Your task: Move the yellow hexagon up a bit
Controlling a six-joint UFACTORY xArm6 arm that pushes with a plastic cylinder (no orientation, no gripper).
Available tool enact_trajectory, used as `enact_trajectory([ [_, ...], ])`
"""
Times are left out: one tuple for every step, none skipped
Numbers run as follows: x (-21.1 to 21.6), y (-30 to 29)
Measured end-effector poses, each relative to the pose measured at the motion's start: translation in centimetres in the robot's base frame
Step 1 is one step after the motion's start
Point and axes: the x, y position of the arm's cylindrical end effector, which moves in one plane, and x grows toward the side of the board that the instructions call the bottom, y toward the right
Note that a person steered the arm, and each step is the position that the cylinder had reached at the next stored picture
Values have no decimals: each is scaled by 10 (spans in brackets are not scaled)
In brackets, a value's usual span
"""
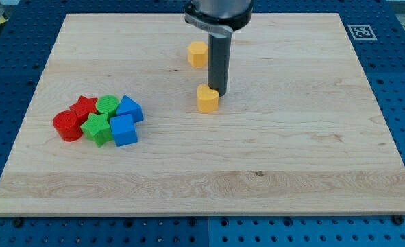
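Note:
The yellow hexagon (197,53) lies near the view's top, a little left of centre, on the wooden board (291,151). A second yellow block, heart-shaped (206,100), lies below it near the middle of the board. My tip (216,91) stands at the upper right edge of the yellow heart, touching it or nearly so. The tip is below and slightly right of the yellow hexagon, apart from it. The rod partly passes beside the hexagon's right edge.
A cluster of blocks sits at the view's left: a red cylinder (67,126), a red star (84,106), a green round block (107,104), a green star (96,129), a blue block (130,109) and a blue cube (123,130).

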Motion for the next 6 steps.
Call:
enact_trajectory([
  [25, -7],
  [33, -28],
  [25, -38],
  [-19, -28],
  [-71, -17],
  [-129, -11],
])
